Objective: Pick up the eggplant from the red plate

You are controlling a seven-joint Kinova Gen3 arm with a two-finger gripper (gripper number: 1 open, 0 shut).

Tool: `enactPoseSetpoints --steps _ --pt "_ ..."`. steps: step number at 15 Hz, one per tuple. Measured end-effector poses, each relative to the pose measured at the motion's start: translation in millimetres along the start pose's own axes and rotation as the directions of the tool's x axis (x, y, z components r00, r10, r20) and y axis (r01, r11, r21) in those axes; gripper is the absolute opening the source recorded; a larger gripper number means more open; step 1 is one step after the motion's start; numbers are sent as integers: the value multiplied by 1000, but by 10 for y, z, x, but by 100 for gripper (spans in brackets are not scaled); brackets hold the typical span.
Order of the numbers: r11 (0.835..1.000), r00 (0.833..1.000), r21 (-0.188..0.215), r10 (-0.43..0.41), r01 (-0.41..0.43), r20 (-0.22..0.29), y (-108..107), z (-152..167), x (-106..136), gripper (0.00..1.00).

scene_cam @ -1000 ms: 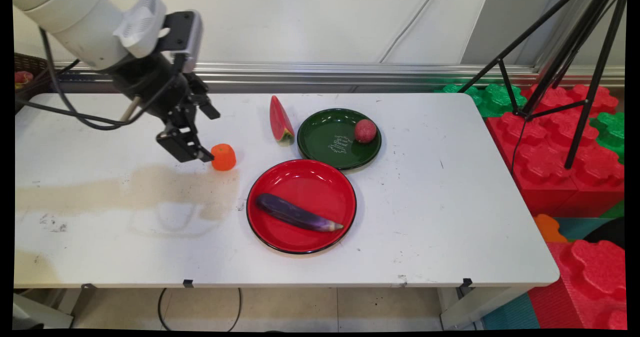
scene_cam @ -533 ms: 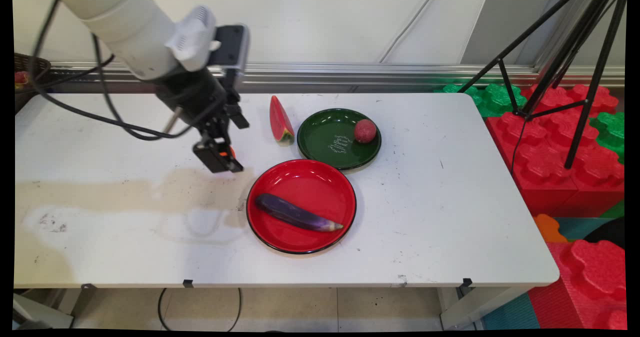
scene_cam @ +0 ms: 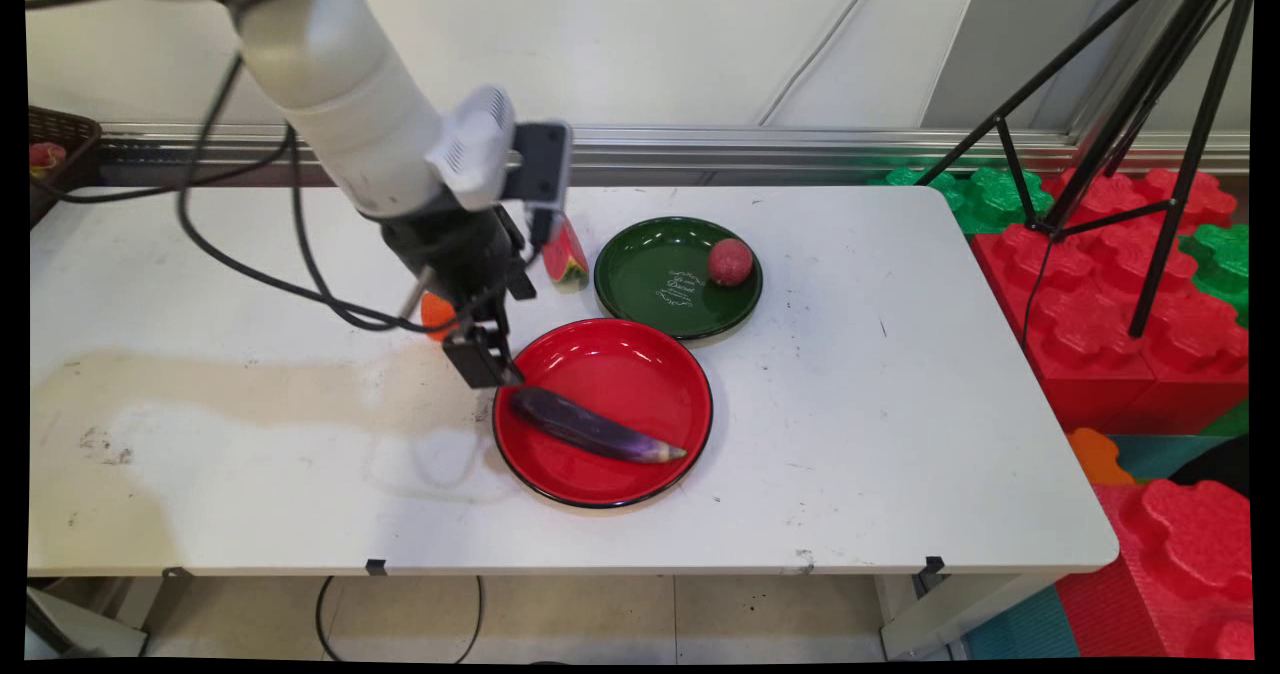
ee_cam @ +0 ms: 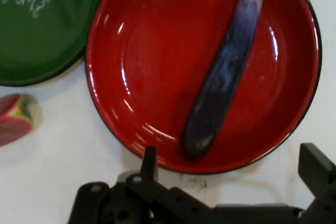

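Eggplant (scene_cam: 596, 431) in red plate (scene_cam: 640, 354), ball (scene_cam: 730, 261) in green plate (scene_cam: 650, 276)

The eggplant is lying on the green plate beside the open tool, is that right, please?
Not quite: the eggplant lies on the red plate, as the main and hand views show; the green plate holds a red ball. The open tool is indeed beside it.

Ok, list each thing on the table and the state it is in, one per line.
tool: open, empty, above the red plate's rim
red plate: holds the eggplant
eggplant: lying flat
green plate: holds the red ball
red ball: near the rim
watermelon slice: on the table
orange piece: partly hidden
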Motion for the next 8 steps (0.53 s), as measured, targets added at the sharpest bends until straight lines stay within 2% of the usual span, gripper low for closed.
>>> enactPoseSetpoints --steps 8 --pt "999 998 -33 21 -19 66 114 491 212 100"
